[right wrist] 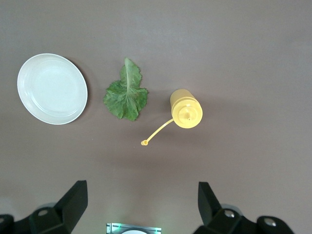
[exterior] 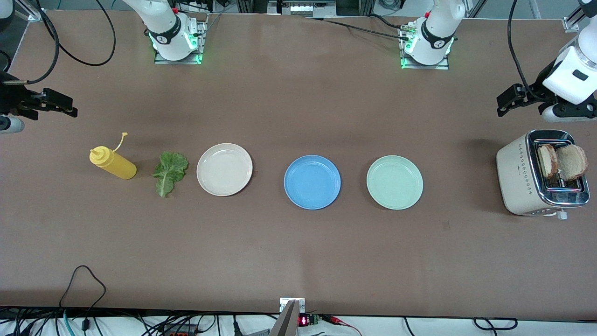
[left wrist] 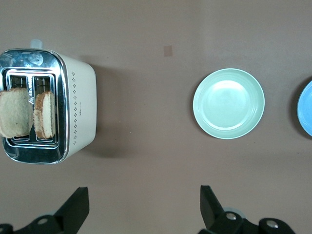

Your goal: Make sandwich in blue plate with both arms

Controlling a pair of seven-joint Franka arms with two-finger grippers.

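Note:
The blue plate (exterior: 312, 182) sits mid-table with nothing on it; its rim shows in the left wrist view (left wrist: 306, 108). Two toasted bread slices (exterior: 546, 160) (exterior: 572, 162) stand in the toaster (exterior: 517, 175) at the left arm's end, and also show in the left wrist view (left wrist: 14, 118) (left wrist: 44, 114). A green lettuce leaf (exterior: 170, 171) (right wrist: 126, 95) lies on the table. My left gripper (exterior: 506, 101) (left wrist: 145, 195) is open and empty, over bare table beside the toaster. My right gripper (exterior: 65, 105) (right wrist: 142, 190) is open and empty, over bare table at the right arm's end.
A cream-white plate (exterior: 224, 169) (right wrist: 52, 88) and a mint-green plate (exterior: 394, 182) (left wrist: 228, 103) flank the blue plate. A yellow squeeze bottle (exterior: 113, 162) (right wrist: 185, 108) stands beside the lettuce, toward the right arm's end. Cables run along the table edge nearest the front camera.

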